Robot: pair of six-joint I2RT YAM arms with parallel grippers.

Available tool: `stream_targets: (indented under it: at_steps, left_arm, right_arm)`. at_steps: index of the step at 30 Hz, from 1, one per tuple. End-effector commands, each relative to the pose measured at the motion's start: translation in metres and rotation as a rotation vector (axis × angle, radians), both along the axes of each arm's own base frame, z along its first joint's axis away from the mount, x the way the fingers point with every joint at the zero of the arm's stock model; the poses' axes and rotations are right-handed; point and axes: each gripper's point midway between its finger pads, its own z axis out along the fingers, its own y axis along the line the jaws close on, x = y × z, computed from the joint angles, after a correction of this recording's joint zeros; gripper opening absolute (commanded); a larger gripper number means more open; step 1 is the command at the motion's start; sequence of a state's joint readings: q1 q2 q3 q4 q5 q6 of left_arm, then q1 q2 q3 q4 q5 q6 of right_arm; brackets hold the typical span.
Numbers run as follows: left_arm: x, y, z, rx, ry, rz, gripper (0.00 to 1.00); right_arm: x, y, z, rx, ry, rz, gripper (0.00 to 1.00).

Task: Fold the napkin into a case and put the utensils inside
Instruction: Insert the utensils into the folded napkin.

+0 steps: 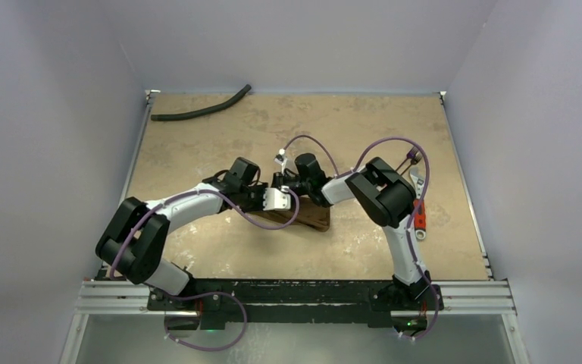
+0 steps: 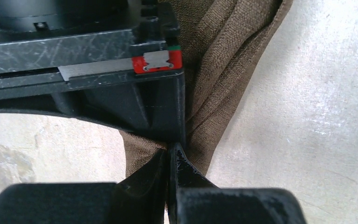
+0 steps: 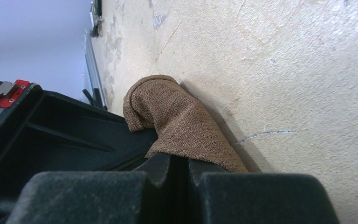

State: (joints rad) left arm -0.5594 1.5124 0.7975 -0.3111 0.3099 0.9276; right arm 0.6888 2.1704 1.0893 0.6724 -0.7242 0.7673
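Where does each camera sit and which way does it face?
Top external: above and behind the bases, looking down on the table; both arms meet over the napkin.
Left wrist: on the left arm, facing down along the left claw, shut on napkin.
Right wrist: on the right arm, facing low across the table past the right claw, shut on napkin.
Shared: every view shows the napkin.

stray hose on the table
a long black curved hose (image 1: 201, 111) lies at the far left corner of the tan table (image 1: 364, 121).
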Motion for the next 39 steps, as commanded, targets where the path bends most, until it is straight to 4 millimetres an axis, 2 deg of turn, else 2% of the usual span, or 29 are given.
stream_targets:
  at_steps: [1, 5, 9, 11, 13, 15, 18, 21, 22, 25, 28, 31, 34, 36, 39]
  left_arm:
    - [-0.021, 0.011, -0.037, 0.114, 0.051, -0.114, 0.0]
    - [-0.022, 0.014, -0.046, 0.144, 0.08, -0.128, 0.0]
    - [-0.032, 0.019, -0.055, 0.16, 0.09, -0.165, 0.0]
    - [-0.033, 0.021, -0.059, 0.168, 0.09, -0.173, 0.0]
    - [-0.031, 0.016, -0.059, 0.16, 0.088, -0.177, 0.0]
    - [-0.03, 0.012, -0.057, 0.157, 0.085, -0.186, 0.0]
    - [-0.034, 0.015, -0.059, 0.174, 0.096, -0.2, 0.0]
    - [-0.04, 0.017, -0.061, 0.172, 0.117, -0.214, 0.0]
    - [-0.042, 0.017, -0.06, 0.166, 0.12, -0.217, 0.0]
    - [-0.043, 0.02, -0.057, 0.162, 0.114, -0.209, 0.0]
    - [-0.048, 0.032, -0.062, 0.188, 0.117, -0.204, 0.0]
    - [-0.051, 0.043, -0.065, 0.203, 0.125, -0.195, 0.0]
    - [-0.055, 0.053, -0.068, 0.228, 0.127, -0.201, 0.0]
    - [-0.056, 0.056, -0.068, 0.23, 0.125, -0.197, 0.0]
    - [-0.056, 0.059, -0.068, 0.232, 0.12, -0.184, 0.0]
  right_arm:
    - [-0.005, 0.003, 0.002, 0.026, 0.011, 0.036, 0.13]
    - [0.0, -0.012, 0.027, 0.078, -0.015, 0.042, 0.32]
    - [0.011, -0.037, 0.064, 0.17, -0.032, 0.024, 0.55]
    - [0.011, -0.039, 0.08, 0.207, -0.051, 0.041, 0.66]
    - [0.012, -0.039, 0.084, 0.203, -0.065, 0.042, 0.68]
    - [0.001, -0.046, 0.09, 0.211, -0.053, 0.062, 0.65]
    - [0.0, -0.079, 0.095, 0.164, -0.158, 0.019, 0.6]
    - [0.016, -0.114, 0.104, -0.024, -0.383, -0.082, 0.69]
    - [0.02, -0.124, 0.12, -0.06, -0.483, -0.112, 0.71]
    - [0.02, -0.147, 0.137, -0.141, -0.647, -0.173, 0.77]
    - [0.014, -0.166, 0.134, -0.254, -0.703, -0.158, 0.76]
    - [-0.009, -0.172, 0.138, -0.274, -0.762, -0.086, 0.75]
    - [-0.028, -0.169, 0.154, -0.29, -0.898, 0.006, 0.77]
    - [-0.04, -0.165, 0.151, -0.345, -0.969, 0.101, 0.76]
    - [-0.056, -0.16, 0.145, -0.338, -1.021, 0.223, 0.76]
